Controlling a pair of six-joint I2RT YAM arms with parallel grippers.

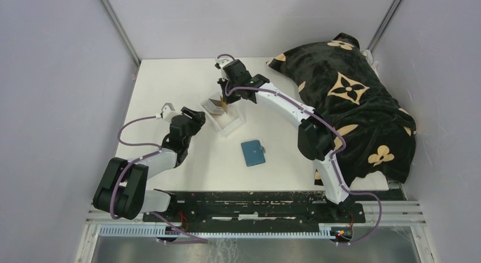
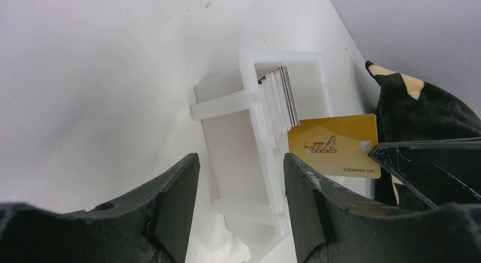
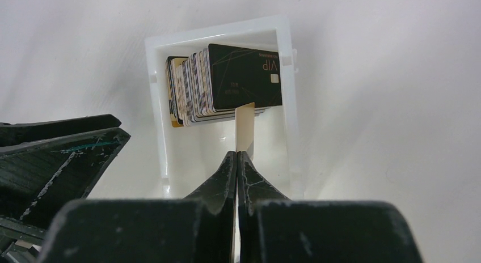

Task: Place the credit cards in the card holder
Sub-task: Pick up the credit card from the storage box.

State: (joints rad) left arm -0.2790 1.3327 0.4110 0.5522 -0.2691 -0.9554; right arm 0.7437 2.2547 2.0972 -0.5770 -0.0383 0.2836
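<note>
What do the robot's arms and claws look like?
Both the left arm and right arm have white segments joined by bulky black joints, with a thin purple cable looping along each. The left claw and right claw have two black, wedge-shaped, scuffed fingers.

Table (image 1: 164, 87): white, flat;
Tray (image 1: 231, 126): clear plastic, ctr-rear;
Card holder (image 1: 253, 153): teal, shut (snap tab on rt edge), near tray, apart;
Cloth (image 1: 351, 104): black w/ tan flowers, bunched rt side.

Right gripper (image 3: 236, 156), arm stretched forward, pinches a gold card (image 2: 332, 145); left gripper (image 2: 241, 166) gapes.
</note>
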